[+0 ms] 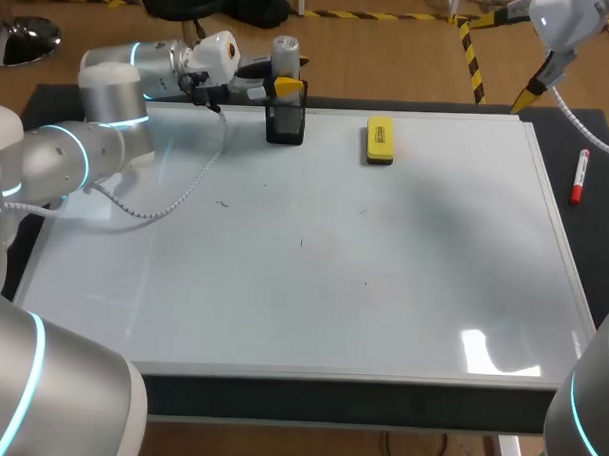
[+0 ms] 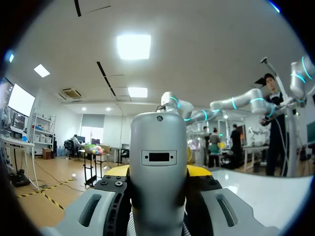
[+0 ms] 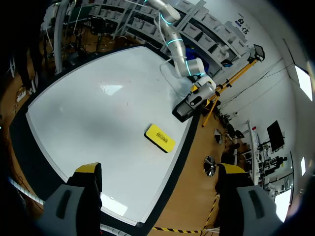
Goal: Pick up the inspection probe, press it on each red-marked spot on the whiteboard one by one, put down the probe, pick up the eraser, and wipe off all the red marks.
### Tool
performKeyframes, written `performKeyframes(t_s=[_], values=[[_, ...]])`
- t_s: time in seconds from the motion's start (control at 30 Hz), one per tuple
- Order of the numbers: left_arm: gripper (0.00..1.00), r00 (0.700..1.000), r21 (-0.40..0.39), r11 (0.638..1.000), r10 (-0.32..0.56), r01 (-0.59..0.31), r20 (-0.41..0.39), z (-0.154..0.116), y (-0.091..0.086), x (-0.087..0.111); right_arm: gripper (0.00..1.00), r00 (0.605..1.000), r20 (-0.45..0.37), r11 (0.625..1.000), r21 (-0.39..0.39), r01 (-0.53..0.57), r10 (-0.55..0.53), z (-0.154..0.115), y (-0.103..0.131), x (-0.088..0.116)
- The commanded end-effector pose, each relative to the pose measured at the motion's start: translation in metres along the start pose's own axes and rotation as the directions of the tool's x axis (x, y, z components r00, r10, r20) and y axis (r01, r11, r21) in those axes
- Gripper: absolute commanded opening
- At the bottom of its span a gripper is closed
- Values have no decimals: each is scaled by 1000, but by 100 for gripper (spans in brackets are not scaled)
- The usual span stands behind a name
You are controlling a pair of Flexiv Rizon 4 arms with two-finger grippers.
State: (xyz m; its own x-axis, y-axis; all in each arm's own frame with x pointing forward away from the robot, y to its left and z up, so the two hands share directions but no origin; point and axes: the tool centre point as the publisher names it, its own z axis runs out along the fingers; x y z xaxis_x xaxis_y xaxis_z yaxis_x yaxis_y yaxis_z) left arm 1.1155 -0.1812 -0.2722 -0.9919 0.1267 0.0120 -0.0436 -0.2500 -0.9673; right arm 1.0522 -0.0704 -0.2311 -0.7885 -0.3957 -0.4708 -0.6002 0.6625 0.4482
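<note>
The inspection probe [image 2: 158, 162] was held upright between the left jaws, closed on its grey body, with its lower part in the black holder [image 1: 285, 122] at the whiteboard's [image 1: 302, 288] far edge. The right jaws were spread wide and empty, well apart from the eraser [image 1: 380, 141]. No red marks could be made out. The probe was best kept vertical and moved straight along the holder's axis, so that the rim would not be caught.

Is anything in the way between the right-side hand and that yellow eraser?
Nothing visible. The eraser lies alone on the whiteboard, ahead of the open right hand; the left hand, holding the probe, is off to its side.
</note>
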Motion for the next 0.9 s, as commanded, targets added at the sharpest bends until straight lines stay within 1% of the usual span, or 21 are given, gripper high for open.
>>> performKeyframes(t_s=[0.03, 0.13, 0.17, 0.2, 0.27, 0.33, 0.37, 0.4, 0.43, 0.47, 0.5, 0.53, 0.77, 0.9], values=[[0, 986, 7, 1000, 1, 1, -169, -1, 4, -7, 100, 1000, -5, 1000, 2, 1, -1, 0, 0, -1], [1, 986, 5, 1000, 0, 1, -169, -1, 5, -7, 100, 1000, -5, 1000, 2, 1, -1, 0, 0, -1], [4, 986, 5, 1000, -1, 2, -168, -1, 5, -7, 100, 1000, -5, 1000, 2, 1, -1, 0, 0, -1], [12, 986, 5, 1000, -1, 2, -168, -1, 5, -7, 100, 1000, -5, 1000, 2, 1, -1, 0, 0, -1], [15, 986, 3, 1000, -3, 3, -168, -1, 5, -7, 100, 1000, -5, 1000, 2, 1, -1, 0, 0, -1], [30, 986, 2, 1000, -4, 4, -168, -1, 5, -7, 100, 1000, -5, 1000, 2, 1, -1, 0, 0, -1], [42, 986, 1, 1000, -4, 5, -167, -1, 5, -7, 100, 1000, -5, 1000, 2, 1, -1, 0, 0, -1], [58, 986, 1, 1000, -5, 5, -167, -1, 5, -7, 100, 1000, -5, 1000, 2, 1, -1, 0, 0, -1], [70, 986, -1, 1000, -6, 6, -167, -1, 5, -7, 100, 1000, -5, 1000, 2, 1, -1, 0, 0, -1], [78, 986, -4, 1000, -8, 7, -167, -1, 5, -7, 100, 1000, -5, 1000, 2, 1, -1, 0, 0, -1], [96, 986, -5, 1000, -8, 7, -167, -1, 5, -7, 100, 1000, -5, 1000, 2, 1, -1, 0, 0, -1], [100, 986, -6, 1000, -9, 8, -167, -1, 5, -7, 100, 1000, -5, 1000, 2, 1, -1, 0, 0, -1], [100, 986, -10, 1000, -10, 8, -166, -1, 5, -7, 100, 1000, -5, 1000, 2, 1, -1, 0, 0, -1], [100, 987, -13, 1000, -6, 4, -163, 0, 1, -6, 100, 1000, -5, 1000, 2, 1, -1, 0, 0, -1]])
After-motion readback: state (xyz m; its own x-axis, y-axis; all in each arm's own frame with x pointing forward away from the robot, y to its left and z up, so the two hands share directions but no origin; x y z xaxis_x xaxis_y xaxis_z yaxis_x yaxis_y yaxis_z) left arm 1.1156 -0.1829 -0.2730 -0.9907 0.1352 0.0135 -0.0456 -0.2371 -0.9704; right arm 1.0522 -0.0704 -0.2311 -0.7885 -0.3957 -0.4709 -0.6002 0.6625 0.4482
